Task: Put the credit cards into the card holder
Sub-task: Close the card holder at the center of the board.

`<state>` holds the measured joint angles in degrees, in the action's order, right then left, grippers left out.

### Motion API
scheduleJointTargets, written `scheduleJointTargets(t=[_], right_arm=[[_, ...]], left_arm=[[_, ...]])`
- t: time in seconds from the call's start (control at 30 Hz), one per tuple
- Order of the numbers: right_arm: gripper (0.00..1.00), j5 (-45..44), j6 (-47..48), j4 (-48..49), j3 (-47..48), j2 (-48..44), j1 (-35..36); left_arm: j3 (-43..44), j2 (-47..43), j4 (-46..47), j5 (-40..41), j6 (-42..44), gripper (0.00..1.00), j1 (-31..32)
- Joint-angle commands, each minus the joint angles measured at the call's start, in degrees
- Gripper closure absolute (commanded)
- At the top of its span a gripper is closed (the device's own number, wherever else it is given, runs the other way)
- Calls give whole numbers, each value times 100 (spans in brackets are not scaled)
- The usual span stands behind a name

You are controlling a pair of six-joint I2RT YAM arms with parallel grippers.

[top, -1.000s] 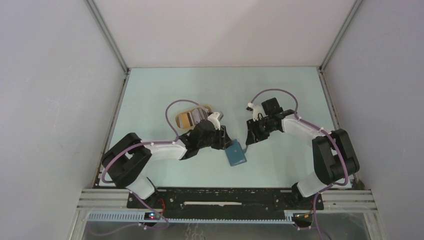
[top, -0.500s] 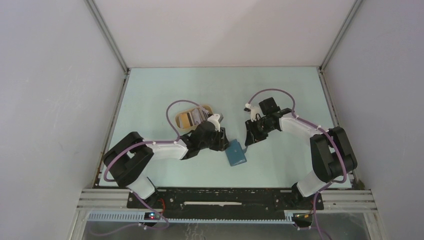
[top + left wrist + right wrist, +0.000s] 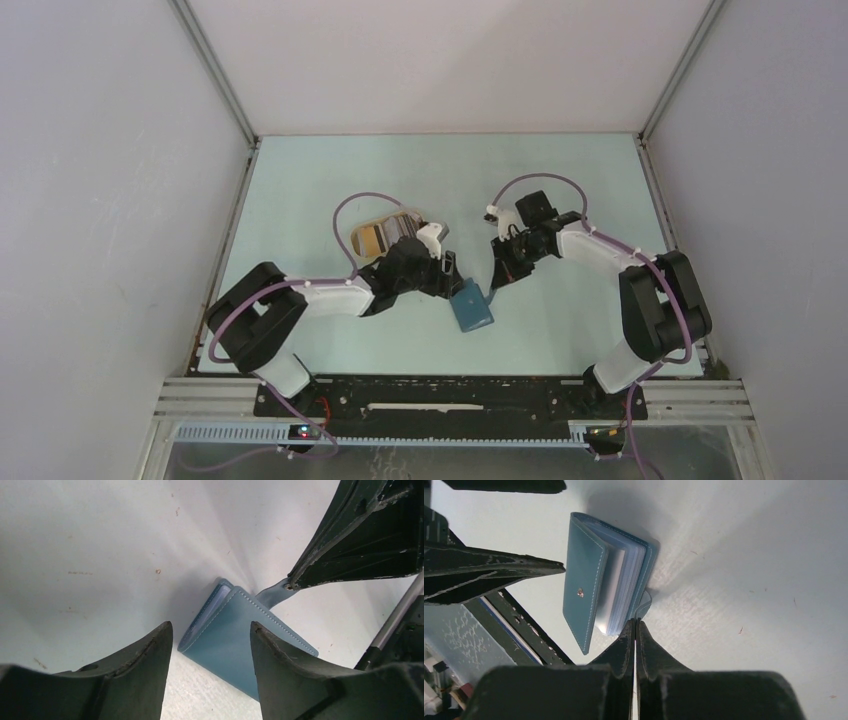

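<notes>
2 pincers work at the same small wallet. The right pincer (image 3: 635,626) is squeezed fully together, its dark tapered fingers meeting in a thin seam. It has nipped the narrow closure tab (image 3: 272,594) that sticks out from the card holder (image 3: 584,580); that grip looks meant to anchor the wallet or draw its flap back so the pages can be reached. The left pincer (image 3: 211,630) stands well apart with nothing in it. Its 2 scuffed black fingers straddle the near corner of the card holder, and whether either one touches the cover cannot be told; it seems placed to catch the cover and spread it. The card holder lies on the pale mint desk (image 3: 560,180) between the 2 arms, towards the near side, with its cover ajar rather than flat. The cover is smooth teal-blue, leather-like, edged with pale stitching and carrying a small metal snap stud (image 3: 580,592). Inside sits a fanned stack of lighter, glossy plastic sleeves (image 3: 624,580); no card can be made out in them. The credit cards (image 3: 385,234) rest in a tan oval tray (image 3: 404,211) just behind the left wrist, partly hidden by it, with a yellow-orange and a grey one showing. Opening the holder appears to be the step in hand, with loading not yet begun.
</notes>
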<state>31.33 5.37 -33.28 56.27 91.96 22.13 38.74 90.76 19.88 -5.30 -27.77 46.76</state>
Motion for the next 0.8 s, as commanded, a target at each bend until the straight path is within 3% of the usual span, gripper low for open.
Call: scheduleJointTargets(t=[0.0,0.13,0.3,0.57,0.77], right_arm=[[100,111,538,-178,347,-48,132],[100,97,728,-260,449,2,265],[100,-111,897,-234,513,27,443],[100,-274,1091,-268,587,167,626],[100,-281,1458,-472,587,90,617]], left_arm=[[30,191,494,-496,178,39,-113],[55,410,586,-804,31,50,-115],[-157,405,846,-936,-378,57,-78],[-359,313,845,-753,-938,60,222],[-524,-639,102,254,-891,52,195]])
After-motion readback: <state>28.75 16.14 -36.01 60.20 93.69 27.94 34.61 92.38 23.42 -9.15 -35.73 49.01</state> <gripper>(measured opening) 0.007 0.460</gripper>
